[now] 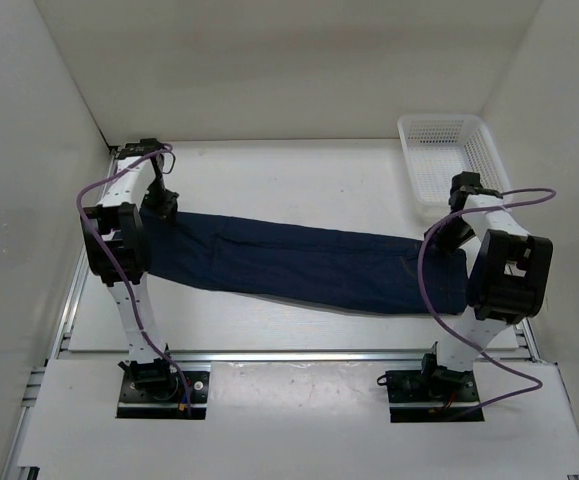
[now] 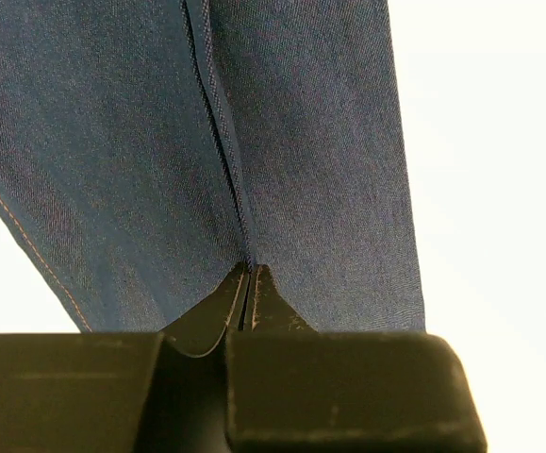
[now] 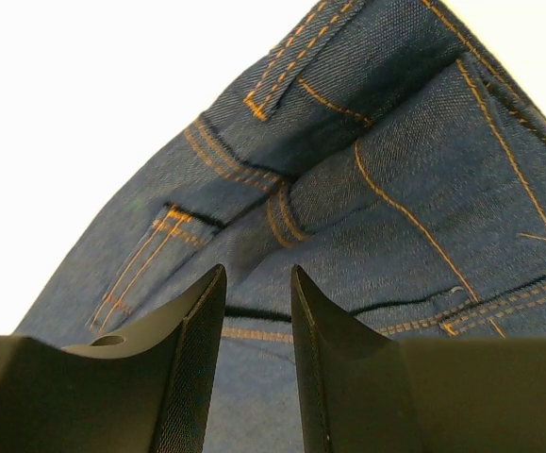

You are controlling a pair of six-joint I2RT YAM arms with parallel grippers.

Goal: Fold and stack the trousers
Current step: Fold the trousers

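Across the table (image 1: 299, 175), the left gripper (image 2: 248, 272) pinches the trousers (image 1: 309, 265); the right gripper (image 3: 257, 274) stands spread.

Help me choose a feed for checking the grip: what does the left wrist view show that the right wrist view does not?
Only the left wrist view: the left gripper, its jaws pinched shut on a leg seam of the trousers, with plain denim on either side. Only the right wrist view: the right gripper, its jaws apart with a clear gap, pointing at the waistband end with belt loops and a stitched pocket. Both: dark blue denim filling most of the picture against the white table.
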